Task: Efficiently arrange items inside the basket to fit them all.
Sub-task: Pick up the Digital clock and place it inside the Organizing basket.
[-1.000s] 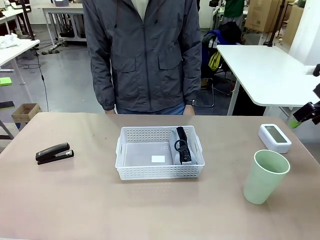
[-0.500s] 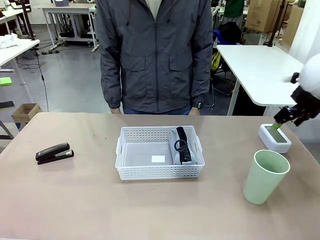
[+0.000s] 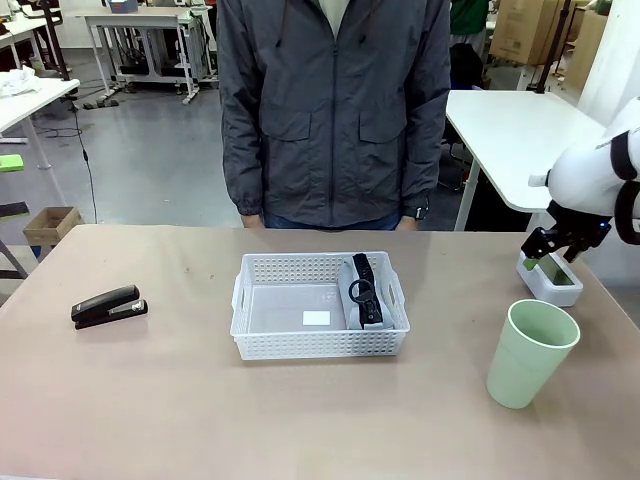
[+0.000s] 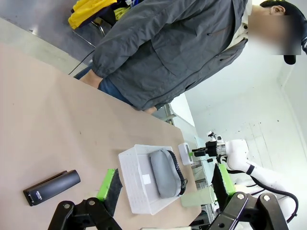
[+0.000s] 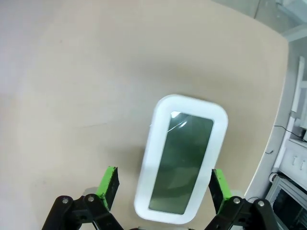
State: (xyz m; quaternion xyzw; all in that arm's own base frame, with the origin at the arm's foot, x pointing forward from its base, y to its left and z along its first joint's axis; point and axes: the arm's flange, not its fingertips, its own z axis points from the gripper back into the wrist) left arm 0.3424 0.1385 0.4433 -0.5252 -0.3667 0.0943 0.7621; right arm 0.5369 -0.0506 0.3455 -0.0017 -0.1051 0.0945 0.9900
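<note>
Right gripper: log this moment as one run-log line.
right gripper: open, above box, a finger each side | left gripper: open, holding nothing | basket: pouch inside | stapler, cup: on table, outside

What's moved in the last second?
The right gripper swung in from the right edge and down over the white box, jaws open either side of it, nothing gripped. The person shifted toward the robot's right. The stapler, cup, basket and pouch stayed put.
</note>
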